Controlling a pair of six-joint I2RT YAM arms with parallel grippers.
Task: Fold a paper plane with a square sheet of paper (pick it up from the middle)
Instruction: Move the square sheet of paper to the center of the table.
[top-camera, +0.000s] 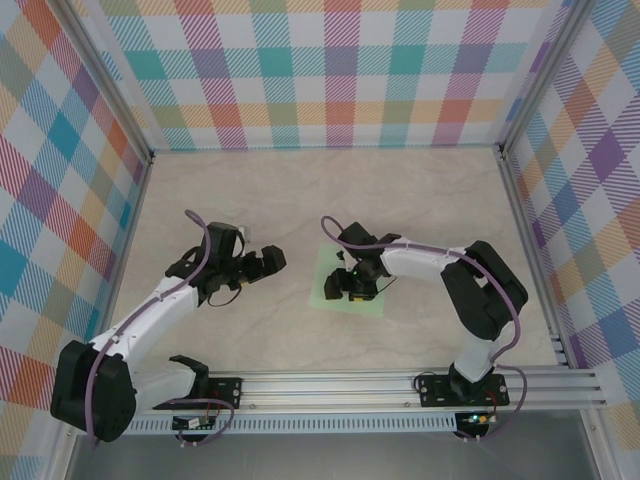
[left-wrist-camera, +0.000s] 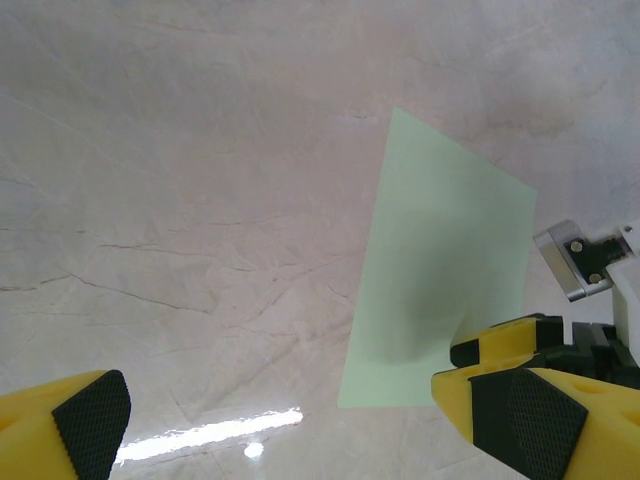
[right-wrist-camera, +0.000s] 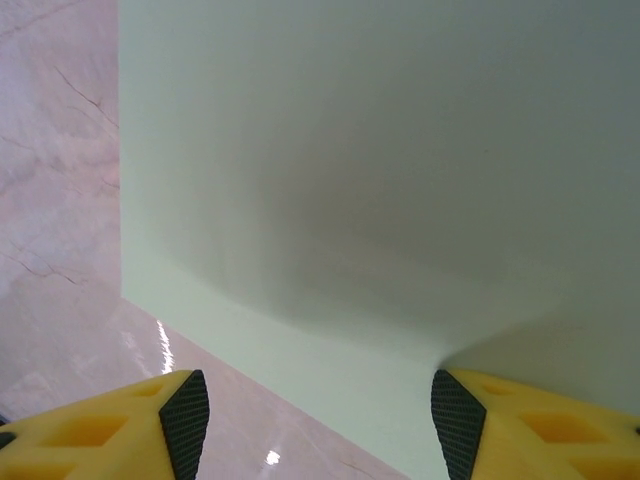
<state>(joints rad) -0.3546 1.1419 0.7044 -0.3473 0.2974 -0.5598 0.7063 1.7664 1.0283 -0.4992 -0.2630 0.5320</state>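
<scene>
Square sheet of paper: pale mint green, lying flat and uncreased on the surface, a little right of centre.
Handling: feather-light, thin and floppy. I'd expect it to skate on that glossy top and buckle under any pinch, and it would dent or tear easily.
Where to hold: the middle, as the task asks. The edges lie flush with no lip to catch, so a gentle pinch that raises a ridge looks the best bet.
Right gripper: down low over the sheet. The fingers are partly apart, both above the paper, with nothing pinched.
Left gripper: off to the sheet's left, apart from it, fingers spread wide and empty.
</scene>
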